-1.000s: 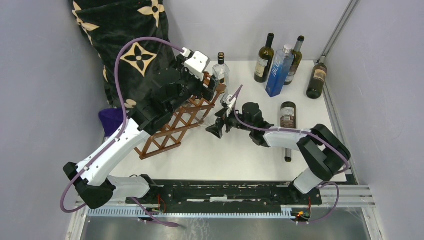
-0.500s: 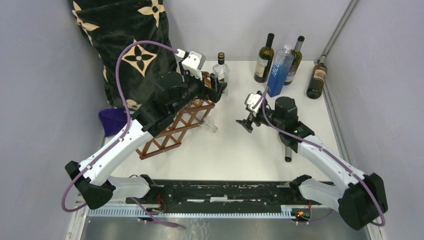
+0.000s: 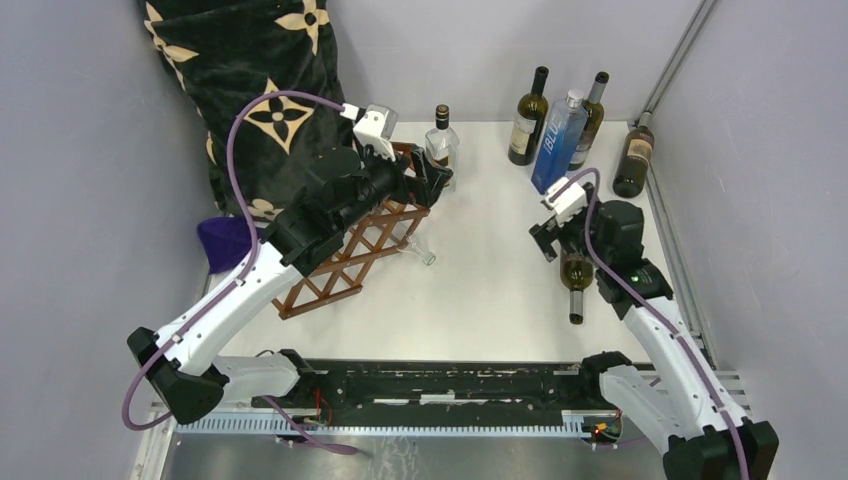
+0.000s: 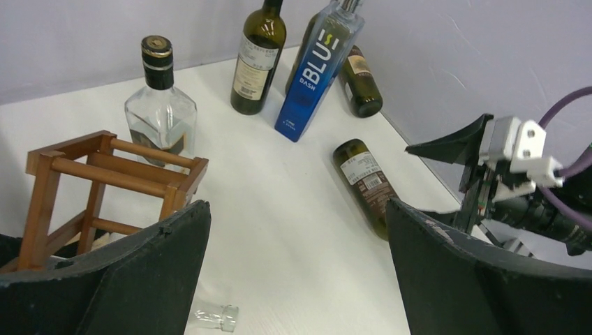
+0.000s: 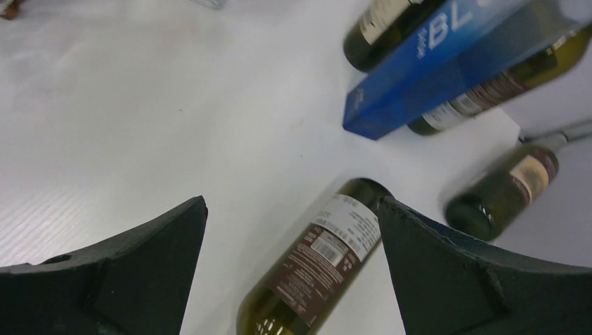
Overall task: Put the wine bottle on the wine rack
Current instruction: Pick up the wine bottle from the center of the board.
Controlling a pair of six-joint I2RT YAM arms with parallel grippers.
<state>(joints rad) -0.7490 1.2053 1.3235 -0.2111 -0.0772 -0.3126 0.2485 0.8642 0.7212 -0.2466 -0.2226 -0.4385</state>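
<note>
Green-glass wine bottle lies beneath the right gripper, jaws wide; an off-axis closure could roll it aside.

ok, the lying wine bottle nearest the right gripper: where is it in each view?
Top external: the bottle is right of centre, neck toward the near edge.
Left wrist: right of centre, lying flat on the table.
Right wrist: bottom centre, label up.
Shared landmark: the blue bottle stands just beyond it in all three.
</note>
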